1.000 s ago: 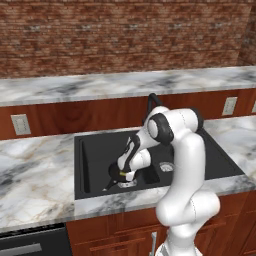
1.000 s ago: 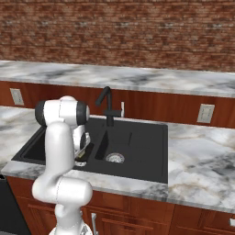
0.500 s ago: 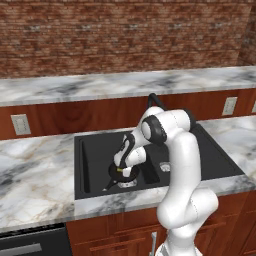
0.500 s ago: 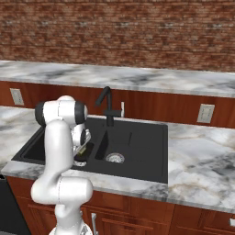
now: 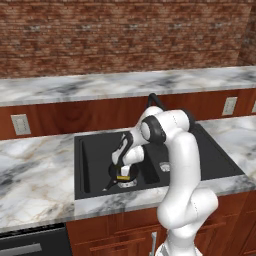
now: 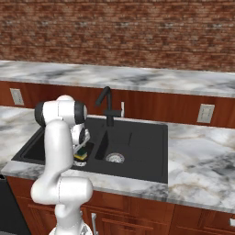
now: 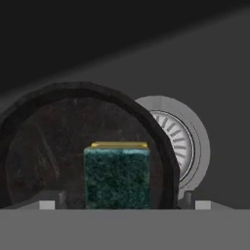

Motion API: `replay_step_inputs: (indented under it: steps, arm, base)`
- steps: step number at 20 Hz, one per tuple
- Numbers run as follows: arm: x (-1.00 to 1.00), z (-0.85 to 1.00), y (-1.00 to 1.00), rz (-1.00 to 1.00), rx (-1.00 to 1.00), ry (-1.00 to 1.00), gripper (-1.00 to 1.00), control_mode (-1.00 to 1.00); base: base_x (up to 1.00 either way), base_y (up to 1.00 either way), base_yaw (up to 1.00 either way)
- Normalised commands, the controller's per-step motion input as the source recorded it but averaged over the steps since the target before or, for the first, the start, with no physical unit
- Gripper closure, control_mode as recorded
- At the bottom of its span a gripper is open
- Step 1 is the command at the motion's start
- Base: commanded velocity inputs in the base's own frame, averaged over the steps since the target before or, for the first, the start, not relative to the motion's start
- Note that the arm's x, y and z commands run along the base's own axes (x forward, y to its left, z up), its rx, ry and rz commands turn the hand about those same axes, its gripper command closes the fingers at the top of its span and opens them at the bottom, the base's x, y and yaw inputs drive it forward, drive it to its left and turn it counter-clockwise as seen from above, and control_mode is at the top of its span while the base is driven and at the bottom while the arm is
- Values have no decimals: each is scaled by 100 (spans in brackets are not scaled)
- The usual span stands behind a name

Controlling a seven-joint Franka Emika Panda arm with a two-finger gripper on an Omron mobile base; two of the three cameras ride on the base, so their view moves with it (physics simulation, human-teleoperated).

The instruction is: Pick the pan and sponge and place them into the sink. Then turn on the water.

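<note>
Two basins make up the big black sink (image 5: 89, 165), and everything here is told by where it sits next to that sink. It is set into a grey marble counter (image 5: 35, 175), with a red brick wall (image 5: 125, 35) behind it. A black curved faucet (image 6: 106, 104) stands at the back edge of the sink, in the middle. The white robot arm (image 5: 175, 150) bends down into the left basin. The black pan (image 7: 58, 141) lies flat on the floor of that left basin, partly covering the round silver drain (image 7: 183, 141). Its thin handle (image 5: 109, 185) points toward the front wall of the sink. The gripper (image 5: 123, 172) hangs low in the left basin, right over the pan. The sponge (image 7: 117, 176) sits between the jaws, green side toward the hand camera, with a yellow strip at its far edge. The jaws are open wide on either side of the sponge, which still rests on the pan.
</note>
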Motion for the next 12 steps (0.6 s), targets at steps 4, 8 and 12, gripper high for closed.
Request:
replay_step_inputs:
  steps: [4,8,12]
  arm:
    - [-22,21,1,-2,0,0,-100,-100]
    - [-21,84,3,-13,0,0,-100,-100]
    - [-27,100,16,-21,-7,0,-100,-100]
  base:
    - [0,0,0]
    - [0,0,0]
    - [0,0,0]
